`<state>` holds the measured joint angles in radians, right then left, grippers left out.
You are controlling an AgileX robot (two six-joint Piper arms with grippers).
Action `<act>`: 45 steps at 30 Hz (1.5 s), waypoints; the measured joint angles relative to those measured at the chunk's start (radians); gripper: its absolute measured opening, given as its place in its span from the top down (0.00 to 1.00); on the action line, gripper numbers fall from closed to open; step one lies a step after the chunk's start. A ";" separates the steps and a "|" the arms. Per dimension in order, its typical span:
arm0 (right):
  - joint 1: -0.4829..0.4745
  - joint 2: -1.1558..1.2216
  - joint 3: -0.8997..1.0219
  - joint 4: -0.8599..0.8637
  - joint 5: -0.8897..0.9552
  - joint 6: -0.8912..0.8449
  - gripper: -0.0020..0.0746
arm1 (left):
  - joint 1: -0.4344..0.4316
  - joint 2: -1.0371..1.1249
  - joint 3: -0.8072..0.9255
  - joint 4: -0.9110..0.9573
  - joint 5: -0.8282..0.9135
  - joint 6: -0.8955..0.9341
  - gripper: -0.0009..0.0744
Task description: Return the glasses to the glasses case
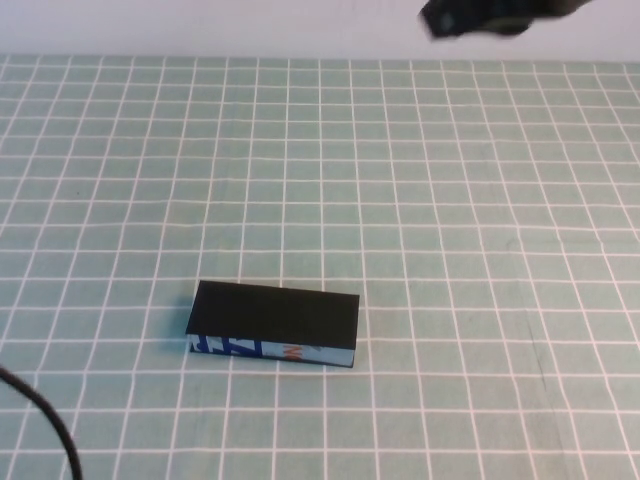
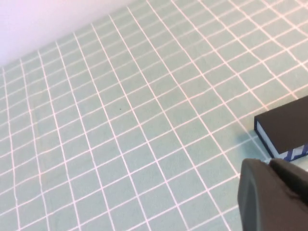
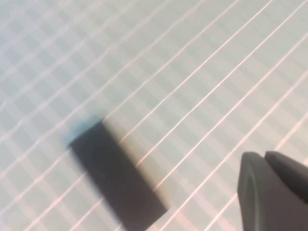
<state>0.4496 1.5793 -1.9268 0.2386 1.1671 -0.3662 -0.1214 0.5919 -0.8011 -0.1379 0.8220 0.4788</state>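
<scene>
Glasses case: high view, lid shut, flat on the gridded desk, left of centre near the front; glasses not in view. Right gripper raised at the far edge, well apart. Left wrist view: left gripper raised, the case's end at the right edge; jaws' state cannot be told. Right wrist view: right gripper high, away from the case; jaws likewise cannot be told. Risk, judged: shut lid blocks insertion.

Bright, even light; right wrist view blurred, faint shadows.
</scene>
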 joint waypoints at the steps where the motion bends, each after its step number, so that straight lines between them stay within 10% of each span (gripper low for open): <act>1: -0.013 -0.020 0.003 0.000 -0.018 0.000 0.99 | 0.000 -0.016 0.007 0.000 -0.002 -0.007 0.99; 26: -0.146 -1.197 1.313 -0.089 -0.775 0.026 0.99 | 0.000 -0.099 0.050 -0.053 -0.192 -0.170 0.99; 45: -0.146 -1.317 1.433 -0.089 -0.760 0.028 0.99 | 0.000 -0.099 0.050 -0.053 -0.221 -0.174 0.99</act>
<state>0.3035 0.2627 -0.4935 0.1500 0.4071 -0.3383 -0.1214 0.4928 -0.7507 -0.1912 0.6011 0.3049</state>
